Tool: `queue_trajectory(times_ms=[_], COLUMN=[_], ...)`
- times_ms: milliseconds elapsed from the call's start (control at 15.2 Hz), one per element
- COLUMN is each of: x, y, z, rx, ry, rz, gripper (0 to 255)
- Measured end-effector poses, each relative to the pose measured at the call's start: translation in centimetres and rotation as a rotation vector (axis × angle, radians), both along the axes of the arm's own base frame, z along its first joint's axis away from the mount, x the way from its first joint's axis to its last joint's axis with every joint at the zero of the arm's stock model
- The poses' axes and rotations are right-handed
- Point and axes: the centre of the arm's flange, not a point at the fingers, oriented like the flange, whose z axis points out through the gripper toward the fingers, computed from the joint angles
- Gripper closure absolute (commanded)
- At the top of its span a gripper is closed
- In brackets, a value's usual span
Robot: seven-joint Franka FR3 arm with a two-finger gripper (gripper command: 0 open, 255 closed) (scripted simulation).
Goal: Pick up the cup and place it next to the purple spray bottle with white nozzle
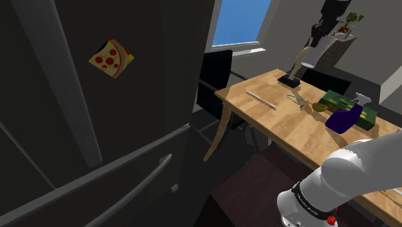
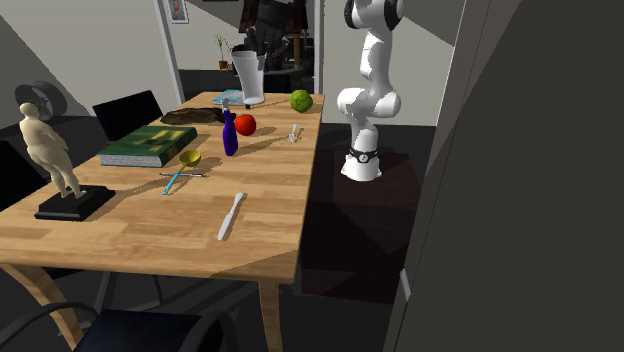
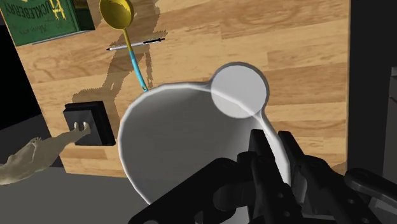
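One white tapered cup (image 3: 191, 146) is clasped by its wall between the fingers of the all-black gripper (image 3: 272, 151) and held high above the light wooden table (image 3: 305, 57). On the table are a gold-bowled, blue-handled spoon (image 3: 121, 19), a green book (image 3: 44, 22) and, well apart from the cup, the purple spray bottle with white nozzle (image 1: 344, 118).
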Motion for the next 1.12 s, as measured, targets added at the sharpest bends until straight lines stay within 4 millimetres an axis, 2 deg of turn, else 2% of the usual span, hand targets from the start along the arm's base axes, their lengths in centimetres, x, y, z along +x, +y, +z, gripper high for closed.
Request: queue_trajectory(times_ms=[858,1122], x=[-16.7,-21.8], y=[-4.7,-6.7], z=[-0.3,-0.2], rx=[0.0,0.001], ry=[0.0,0.0], rz=[0.0,0.0], gripper=[255,255])
